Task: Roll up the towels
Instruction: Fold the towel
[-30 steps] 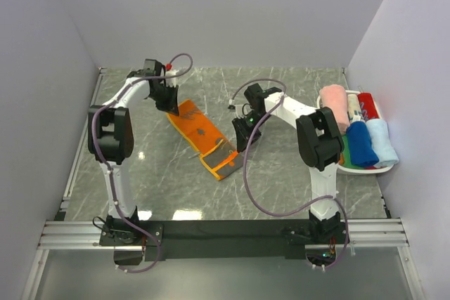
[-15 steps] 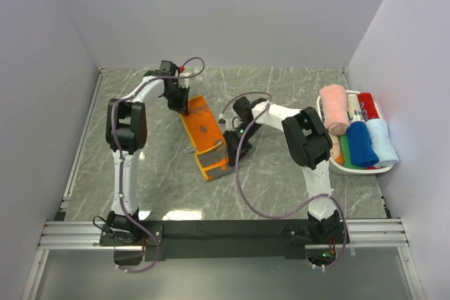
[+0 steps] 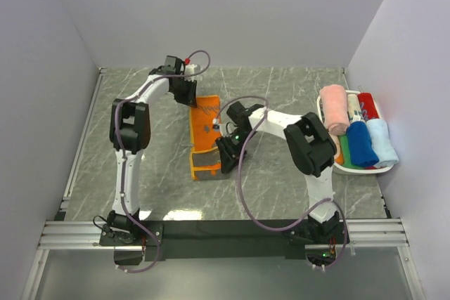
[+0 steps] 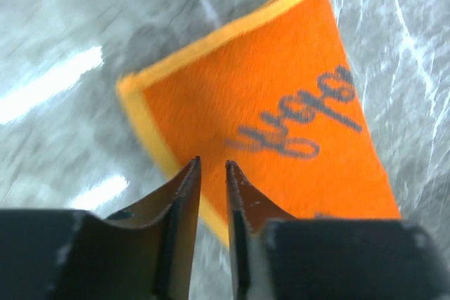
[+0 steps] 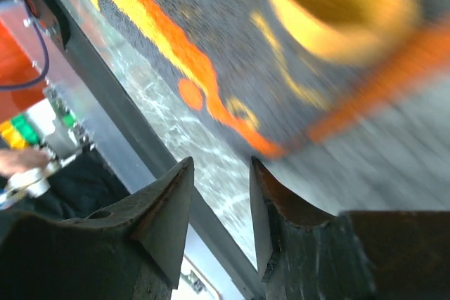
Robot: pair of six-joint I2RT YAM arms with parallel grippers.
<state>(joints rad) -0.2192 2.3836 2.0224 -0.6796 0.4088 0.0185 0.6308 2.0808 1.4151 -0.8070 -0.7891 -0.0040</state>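
Top view, arms: two on the marble table (image 3: 140, 166), both reaching in to the same cloth.
Top view, loose towels: one. The orange towel (image 3: 205, 126) lies flat near the middle of the table, its grey end towards the near side.
Top view, left gripper (image 3: 191, 98): down at the towel's far left corner.
Top view, right gripper (image 3: 223, 147): low at the right edge of the grey end.
Top view, basket (image 3: 383, 168): one, white, at the far right, well apart from the orange towel.
Top view, rolled towels: six clear by colour, pink (image 3: 335, 107), red (image 3: 366, 102), blue (image 3: 361, 144), pale blue (image 3: 382, 140), green and orange. There is also one pale bundle between pink and red.
Left wrist, left gripper (image 4: 211, 166): jaws narrowed to a slit, just over the yellow border of the orange towel (image 4: 281, 103).
Left wrist, lettering (image 4: 302, 121): one dark word, blurred.
Right wrist, right gripper (image 5: 221, 166): jaws moderately apart, with only table (image 5: 211, 138) showing between them.
Right wrist, towel: the grey end of the orange towel (image 5: 281, 33) is just past the fingertips, blurred; I cannot tell if they touch.
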